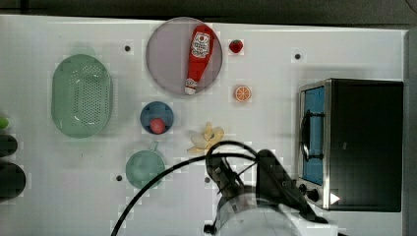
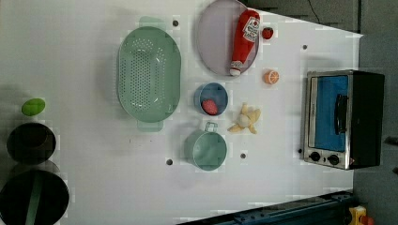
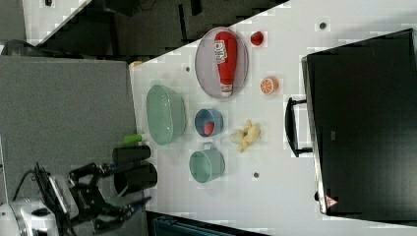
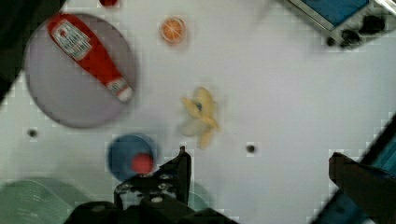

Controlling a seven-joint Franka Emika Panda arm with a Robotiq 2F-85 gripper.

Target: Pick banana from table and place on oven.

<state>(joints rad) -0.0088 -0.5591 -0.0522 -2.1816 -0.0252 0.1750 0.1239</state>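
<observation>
The hand (image 4: 254, 163) hangs wide open above the table (image 1: 59, 196). The banana (image 1: 207, 138) lies between the blue bowl (image 1: 156, 117) and the oven (image 1: 351, 142). Its splayed peel flaps could slip from a shallow pinch.

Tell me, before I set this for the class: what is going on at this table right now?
A robot arm is set to move the banana onto the oven, but nothing is held yet. The gripper hangs open above the white table, with the banana lying on the surface ahead of it, untouched. Nearby sit a ketchup bottle on a plate, an orange slice, a blue bowl, a green cup and a green colander. The oven's black top is bare.
</observation>
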